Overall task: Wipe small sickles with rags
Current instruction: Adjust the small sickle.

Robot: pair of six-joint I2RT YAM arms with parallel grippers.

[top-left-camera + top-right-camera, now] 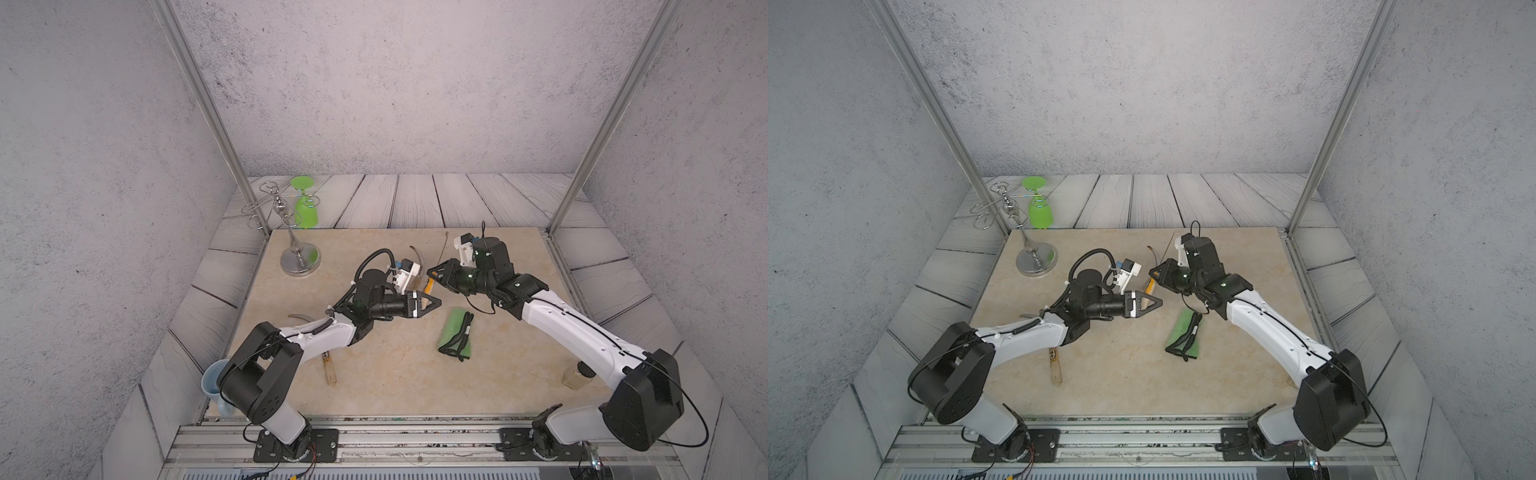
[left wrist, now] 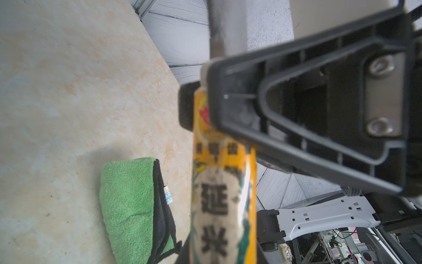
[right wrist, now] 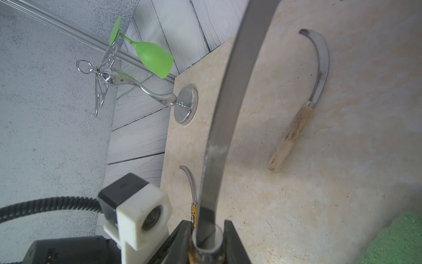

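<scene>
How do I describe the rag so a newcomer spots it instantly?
Start at the beige tabletop. Right of its centre, nearer the robot than the right gripper, lies the rag, flat and folded. It's the only fuzzy bright green thing, edged in black; the green glass hangs upside down on the chrome stand at the far left corner.

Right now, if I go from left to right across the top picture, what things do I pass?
Blue cup → silver glass stand → green rag → small clear jar.
</scene>
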